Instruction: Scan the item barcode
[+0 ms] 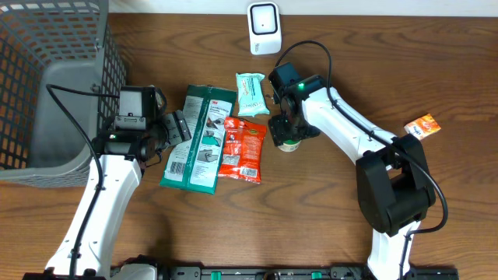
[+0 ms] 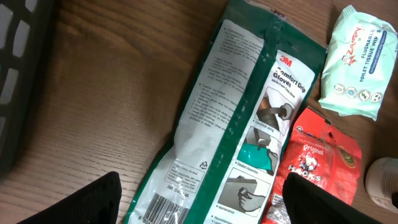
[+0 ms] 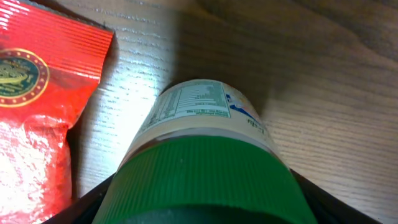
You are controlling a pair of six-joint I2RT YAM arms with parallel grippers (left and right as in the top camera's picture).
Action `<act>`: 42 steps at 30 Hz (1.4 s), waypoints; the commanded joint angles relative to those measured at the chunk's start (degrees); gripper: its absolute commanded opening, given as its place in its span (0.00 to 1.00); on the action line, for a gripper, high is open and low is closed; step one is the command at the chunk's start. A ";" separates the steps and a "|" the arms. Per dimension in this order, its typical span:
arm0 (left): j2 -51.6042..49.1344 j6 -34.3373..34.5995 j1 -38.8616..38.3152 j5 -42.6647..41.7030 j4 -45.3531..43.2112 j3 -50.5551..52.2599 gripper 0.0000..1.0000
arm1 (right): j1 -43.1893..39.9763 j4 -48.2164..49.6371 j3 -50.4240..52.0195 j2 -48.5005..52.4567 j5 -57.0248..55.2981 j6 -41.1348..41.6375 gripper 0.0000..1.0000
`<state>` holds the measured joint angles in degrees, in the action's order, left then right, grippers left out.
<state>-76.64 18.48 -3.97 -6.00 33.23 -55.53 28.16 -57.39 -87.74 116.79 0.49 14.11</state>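
The wire basket (image 1: pixel 31 47) walls off the far left. Mid-table, the glove pack (image 1: pixel 201 140), red packet (image 1: pixel 243 149) and wipes pack (image 1: pixel 251 94) lie close together, and the green-lidded bottle (image 1: pixel 289 144) sits just right of them. Bare wood lies open on the near side and right towards the orange packet (image 1: pixel 422 125).

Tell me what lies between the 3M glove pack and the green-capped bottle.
The red Hacks pouch lies between the 3M glove pack and the green-capped bottle, right beside the pack's edge; the overhead view shows it.
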 commanded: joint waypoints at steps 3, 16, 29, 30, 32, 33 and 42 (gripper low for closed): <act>0.02 0.72 0.02 0.72 0.15 -0.96 0.83 | 0.66 -0.85 -2.16 0.09 0.00 0.63 0.65; 0.02 0.72 0.02 0.72 0.13 -0.96 0.83 | 0.66 -0.70 -2.21 0.00 0.00 0.63 0.72; 0.02 0.72 0.02 0.72 0.15 -0.96 0.83 | 0.70 1.27 0.35 0.26 -0.02 0.66 0.72; 0.02 0.72 0.02 0.72 0.15 -0.96 0.83 | 0.70 1.38 0.87 0.26 -0.09 0.66 0.72; 0.02 0.72 0.02 0.72 0.15 -0.96 0.83 | 0.72 2.21 1.75 0.26 -0.20 0.68 0.71; 0.02 0.72 0.02 0.72 0.15 -0.96 0.83 | 0.76 2.32 1.84 0.26 -0.20 0.68 0.71; 0.02 0.72 0.02 0.72 0.15 -0.96 0.83 | 0.76 4.50 3.67 0.26 -0.20 1.16 0.72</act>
<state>-76.64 18.48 -3.97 -5.98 33.23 -55.53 28.16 -53.04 -84.71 116.79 0.45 14.66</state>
